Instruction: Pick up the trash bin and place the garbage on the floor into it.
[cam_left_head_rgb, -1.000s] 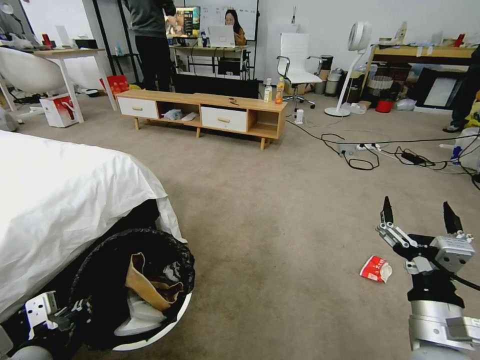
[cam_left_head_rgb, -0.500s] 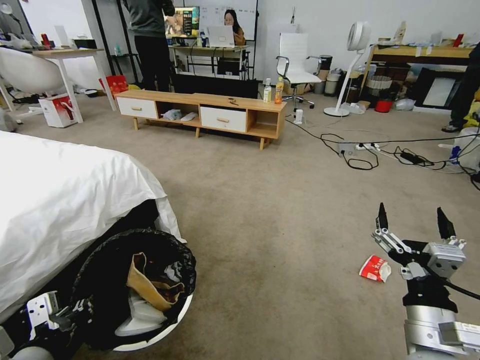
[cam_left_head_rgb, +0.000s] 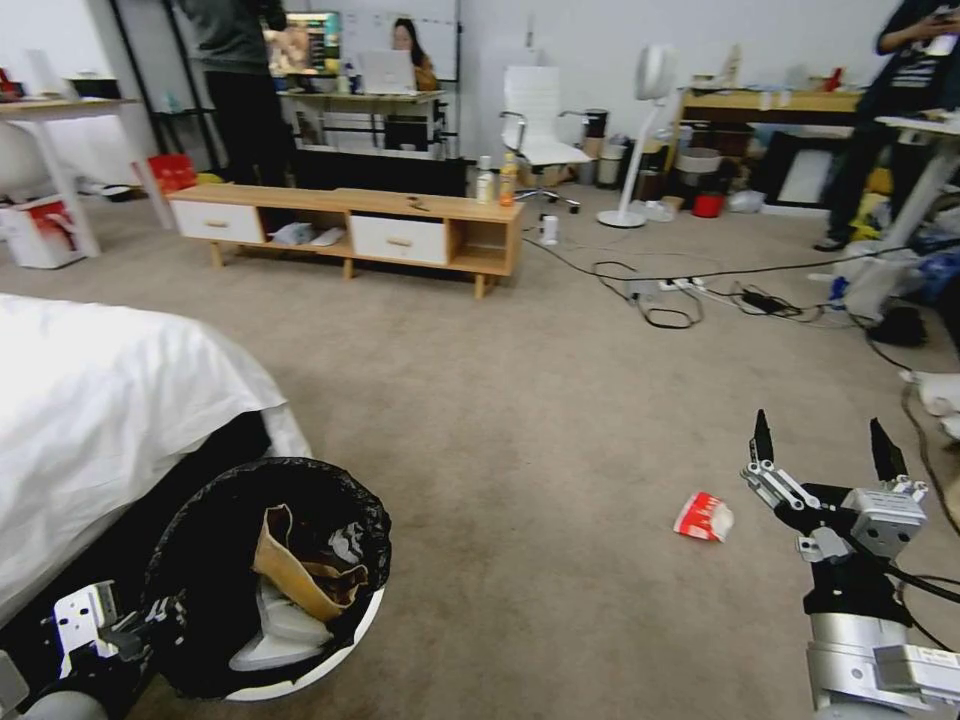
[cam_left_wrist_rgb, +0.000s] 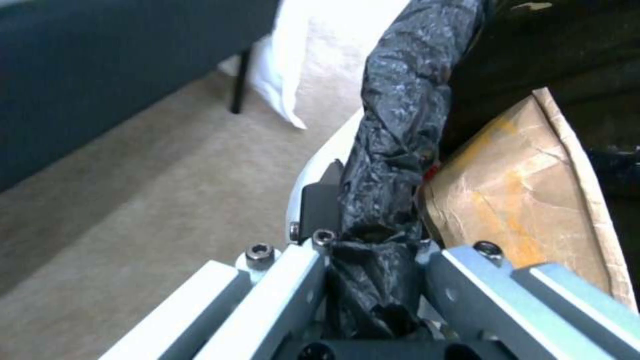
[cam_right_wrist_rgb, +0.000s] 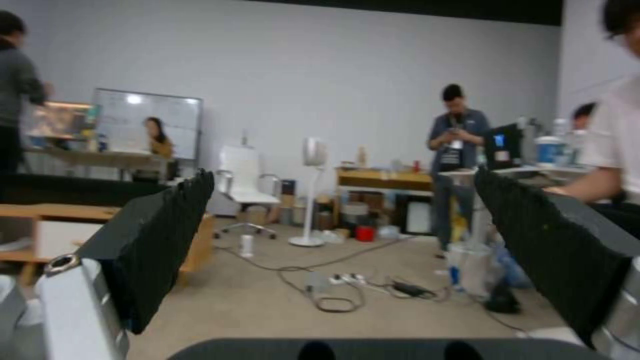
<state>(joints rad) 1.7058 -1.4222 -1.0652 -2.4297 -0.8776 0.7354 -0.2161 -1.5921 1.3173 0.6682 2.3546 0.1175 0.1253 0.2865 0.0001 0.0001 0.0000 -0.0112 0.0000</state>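
The trash bin (cam_left_head_rgb: 330, 640), white with a black bag over its rim, hangs tilted at the lower left beside the bed. My left gripper (cam_left_head_rgb: 150, 620) is shut on its bagged rim (cam_left_wrist_rgb: 400, 125); the left wrist view has the left gripper (cam_left_wrist_rgb: 373, 235) pinching the black plastic. Inside the bin lie a brown cardboard tray (cam_left_head_rgb: 290, 575) and white scraps. On the carpet, a red-and-white packet (cam_left_head_rgb: 703, 517) of garbage lies just left of my right gripper (cam_left_head_rgb: 822, 450). That gripper hangs open above the floor with nothing between its fingers (cam_right_wrist_rgb: 160, 235).
A bed with a white sheet (cam_left_head_rgb: 100, 400) fills the left side. A low wooden console (cam_left_head_rgb: 350, 225) stands ahead, with upright drink bottles (cam_left_head_rgb: 497, 180) on it. Cables and a power strip (cam_left_head_rgb: 680, 295) trail across the carpet at right. People stand by desks in the background.
The whole head view has shifted left, so the camera turned right. The packet now sits farther left of the right gripper. Both grippers keep their poses and states.
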